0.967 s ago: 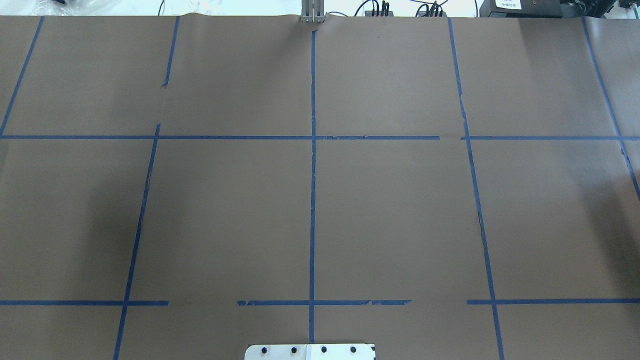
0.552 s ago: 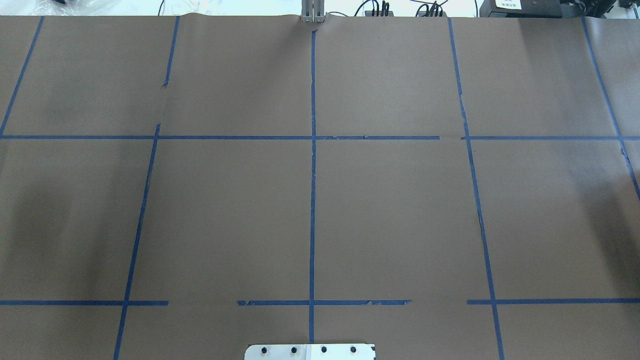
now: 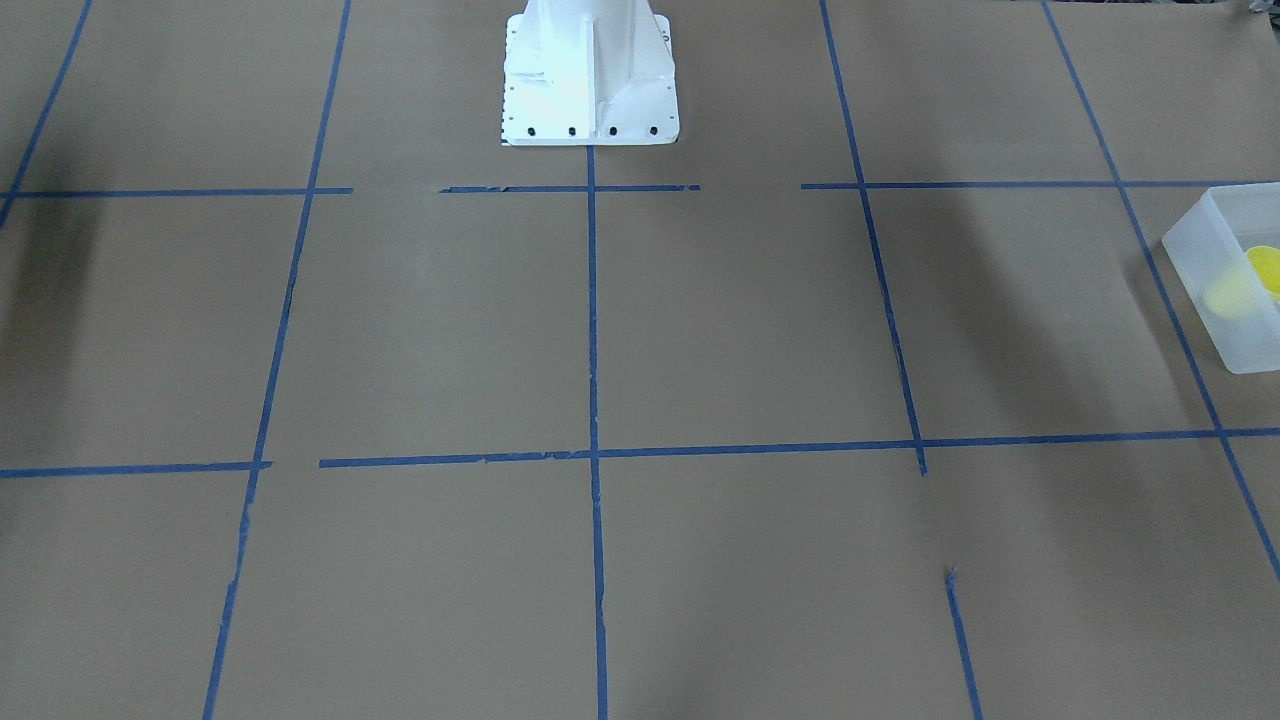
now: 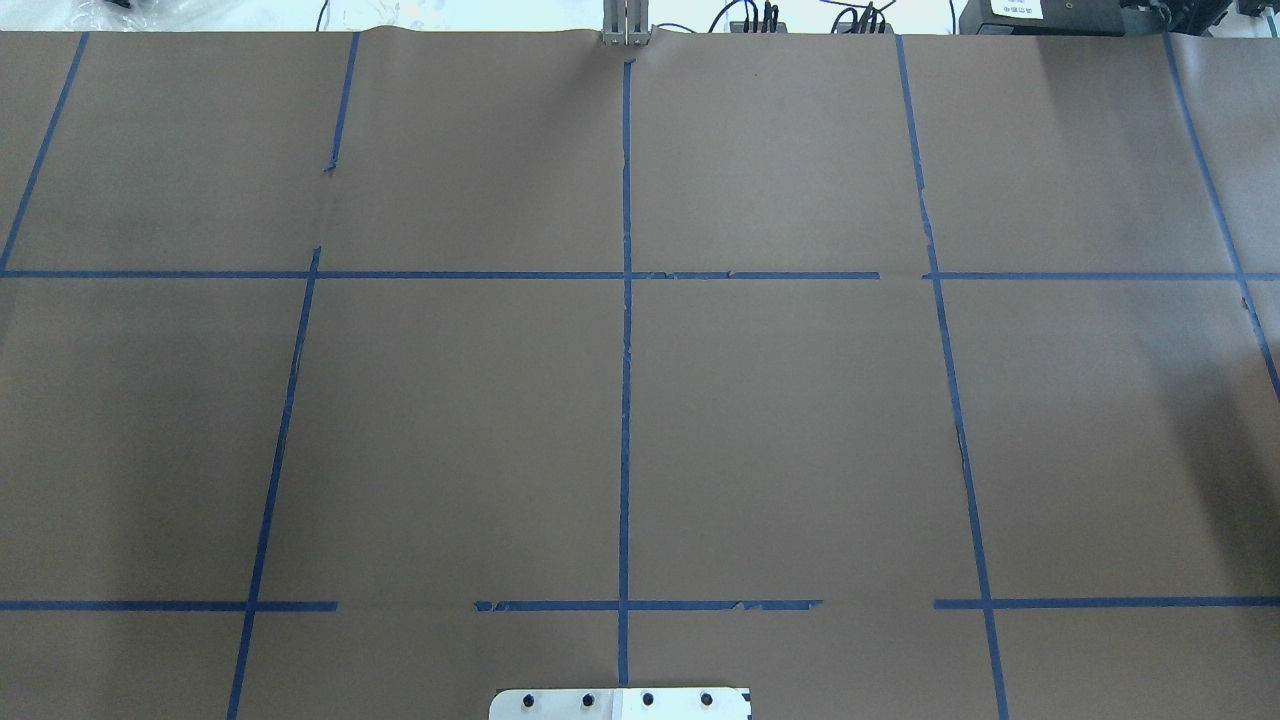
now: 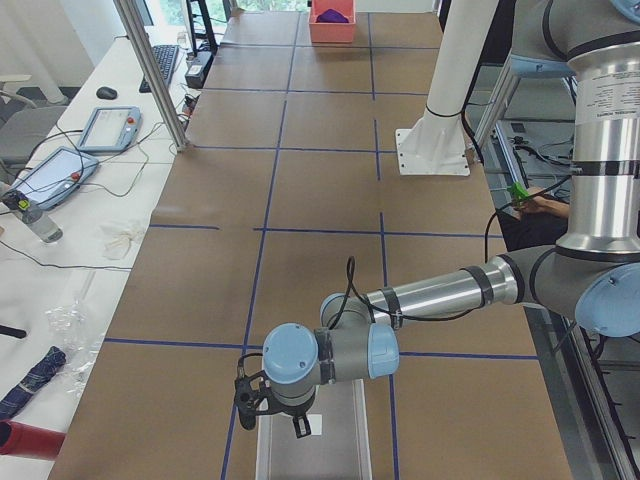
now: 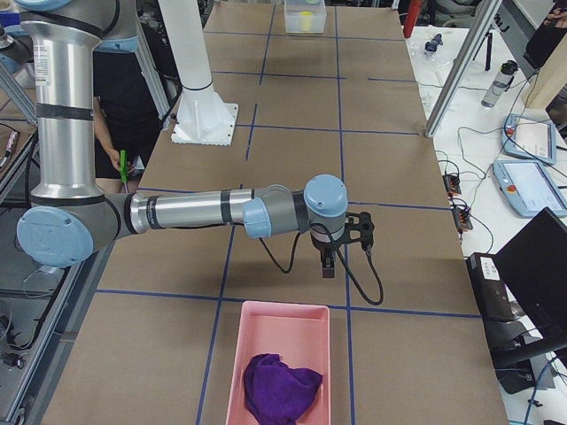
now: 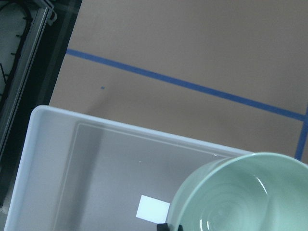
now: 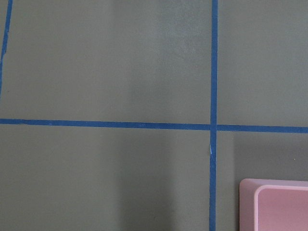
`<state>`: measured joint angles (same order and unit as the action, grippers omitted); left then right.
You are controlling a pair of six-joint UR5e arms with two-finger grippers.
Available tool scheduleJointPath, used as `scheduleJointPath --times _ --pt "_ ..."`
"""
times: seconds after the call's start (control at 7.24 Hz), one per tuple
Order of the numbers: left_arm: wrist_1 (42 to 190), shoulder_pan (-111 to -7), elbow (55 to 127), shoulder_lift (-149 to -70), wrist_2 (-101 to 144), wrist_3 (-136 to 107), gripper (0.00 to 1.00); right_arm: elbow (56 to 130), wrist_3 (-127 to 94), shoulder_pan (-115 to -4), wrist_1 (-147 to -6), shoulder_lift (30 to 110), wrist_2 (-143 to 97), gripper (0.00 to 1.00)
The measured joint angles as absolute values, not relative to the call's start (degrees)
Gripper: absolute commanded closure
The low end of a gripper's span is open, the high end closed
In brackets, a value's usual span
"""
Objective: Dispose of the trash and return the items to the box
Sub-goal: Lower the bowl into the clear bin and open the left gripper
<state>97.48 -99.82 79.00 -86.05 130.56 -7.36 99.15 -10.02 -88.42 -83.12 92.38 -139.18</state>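
The frosted box (image 3: pixel 1195 250) stands at the right edge of the front-facing view, with the yellow cup (image 3: pixel 1264 268) in or just over it. The box (image 5: pixel 345 440) lies under my left gripper (image 5: pixel 270 412) in the exterior left view. The left wrist view looks down into the box (image 7: pixel 120 127); a round open vessel (image 7: pixel 240 192), pale green here, fills its lower right and overlaps the box rim. I cannot tell whether the left gripper holds it or is open. My right gripper (image 6: pixel 344 257) hangs over bare table beyond the pink bin; its state cannot be told.
A pink bin (image 6: pixel 232 372) with a purple cloth (image 6: pixel 282 385) stands at the table's right end; its corner shows in the right wrist view (image 8: pixel 279 202). The white robot base (image 3: pixel 590 90) stands at mid-table. A white label (image 7: pixel 153 208) lies in the box. Operators' gear lies beyond the table's far edge.
In the overhead view the arm shadow on the table's left side has slid further left and faded. No arm or object shows there.
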Motion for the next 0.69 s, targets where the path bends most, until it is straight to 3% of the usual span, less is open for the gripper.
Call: scheduleJointPath --times 0.69 --pt "103.04 -100.01 70.41 -85.21 130.44 -8.00 1.00 99.22 -10.02 -88.50 -83.06 92.45 -139.22 0.00"
